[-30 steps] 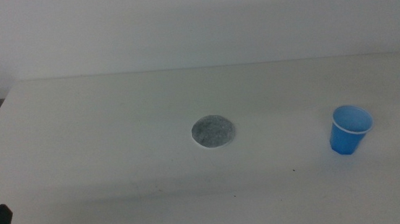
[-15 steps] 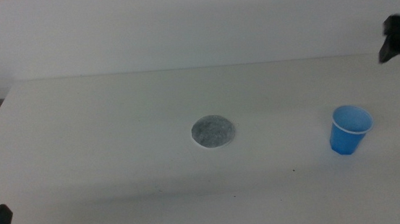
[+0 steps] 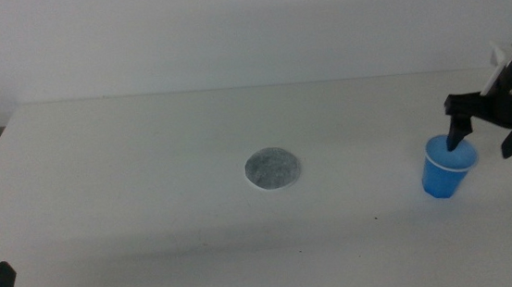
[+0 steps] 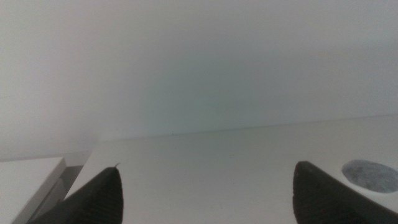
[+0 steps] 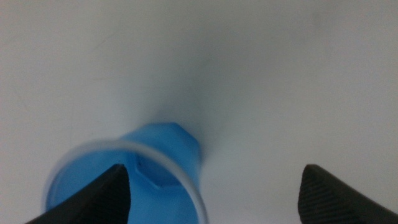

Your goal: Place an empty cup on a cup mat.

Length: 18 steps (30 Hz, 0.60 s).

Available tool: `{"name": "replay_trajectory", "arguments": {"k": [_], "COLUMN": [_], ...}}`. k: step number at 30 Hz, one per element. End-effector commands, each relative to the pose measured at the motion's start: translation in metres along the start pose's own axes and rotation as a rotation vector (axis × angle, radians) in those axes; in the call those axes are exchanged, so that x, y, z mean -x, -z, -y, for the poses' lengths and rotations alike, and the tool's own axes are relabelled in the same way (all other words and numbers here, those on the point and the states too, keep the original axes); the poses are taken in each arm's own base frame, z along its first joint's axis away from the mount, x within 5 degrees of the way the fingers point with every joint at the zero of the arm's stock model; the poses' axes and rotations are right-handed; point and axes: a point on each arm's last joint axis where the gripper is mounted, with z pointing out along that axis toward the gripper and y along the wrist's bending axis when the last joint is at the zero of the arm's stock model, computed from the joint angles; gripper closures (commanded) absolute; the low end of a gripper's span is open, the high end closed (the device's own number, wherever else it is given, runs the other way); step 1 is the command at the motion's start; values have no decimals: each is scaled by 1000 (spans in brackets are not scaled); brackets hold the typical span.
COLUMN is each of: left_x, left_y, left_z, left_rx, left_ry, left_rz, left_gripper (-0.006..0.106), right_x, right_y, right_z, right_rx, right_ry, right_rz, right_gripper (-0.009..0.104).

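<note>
Jaws spread wide, the right gripper (image 3: 484,136) is straddling the rim of the upright cup (image 3: 446,168), positioning to grasp it; the cup mat (image 3: 273,169) sits mid-tabletop, well apart. The left gripper (image 4: 205,190) is waiting, jaws open.

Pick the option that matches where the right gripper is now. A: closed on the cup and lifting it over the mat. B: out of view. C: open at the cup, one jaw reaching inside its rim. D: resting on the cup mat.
C: in the middle view the right gripper is at the upright cup, open, with one jaw dipping inside the rim and the other outside, while the cup mat lies bare at mid-table.
</note>
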Motion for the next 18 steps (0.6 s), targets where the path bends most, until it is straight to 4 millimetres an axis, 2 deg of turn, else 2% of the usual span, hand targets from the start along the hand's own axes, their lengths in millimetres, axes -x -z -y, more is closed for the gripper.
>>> {"name": "replay_trajectory", "arguments": {"k": [1, 2, 4, 5, 8, 13, 15, 18], "left_x": [1, 1, 1, 1, 1, 1, 1, 1], "left_y": [0, 0, 0, 0, 0, 0, 0, 0], "left_z": [0, 0, 0, 0, 0, 0, 0, 0], "left_rx": [-4, -4, -4, -4, -4, -4, -4, -4], "left_ry": [10, 10, 10, 10, 10, 10, 10, 10], "left_rz": [16, 16, 16, 16, 16, 16, 16, 16], "left_gripper": [7, 7, 7, 7, 7, 7, 7, 7], "right_x": [5, 6, 7, 6, 12, 22, 23, 22], "right_y": [-9, -15, -22, -23, -3, 32, 38, 32], "right_z": [1, 0, -3, -9, -33, -108, -140, -178], "right_rx": [25, 41, 69, 105, 94, 77, 70, 63], "right_ry": [15, 28, 51, 85, 108, 240, 296, 371], "right_rz": [9, 0, -12, -15, 54, 176, 208, 202], "right_gripper": [20, 26, 50, 95, 95, 95, 95, 95]}}
